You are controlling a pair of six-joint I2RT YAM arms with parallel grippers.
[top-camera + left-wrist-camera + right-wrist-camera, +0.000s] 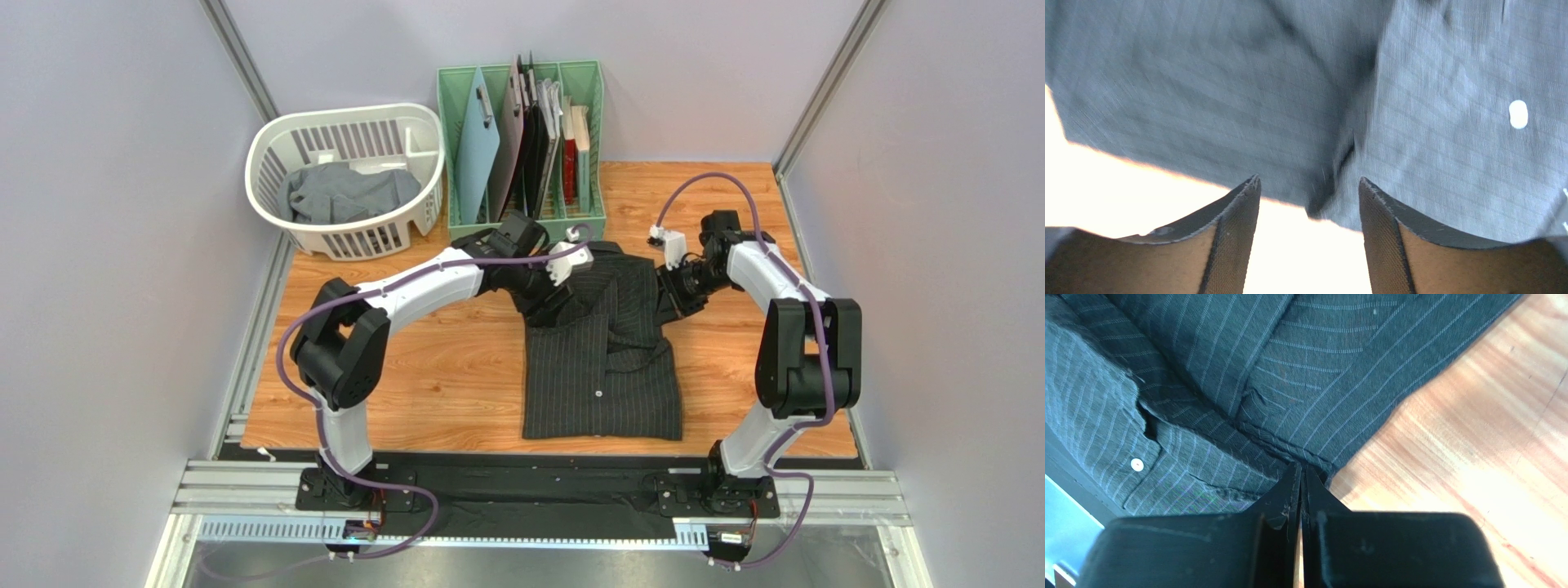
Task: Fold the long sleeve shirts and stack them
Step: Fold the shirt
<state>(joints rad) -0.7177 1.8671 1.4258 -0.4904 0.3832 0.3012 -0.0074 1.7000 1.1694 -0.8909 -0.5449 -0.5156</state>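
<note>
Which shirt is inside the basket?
The plain grey shirt, crumpled in the white laundry basket. The black pinstriped shirt lies spread on the wooden table instead.

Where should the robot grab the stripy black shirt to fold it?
Pinch its two far corners, one gripper per side, sliding in low from the outside edges. The black shirt lies on the table, so only its edges offer a lip to pinch. The left gripper and right gripper sit by the shirt's side edges.

top cam: overhead-rear, facing down | wrist cams: v. close, facing down | all share pinstripe shirt
</note>
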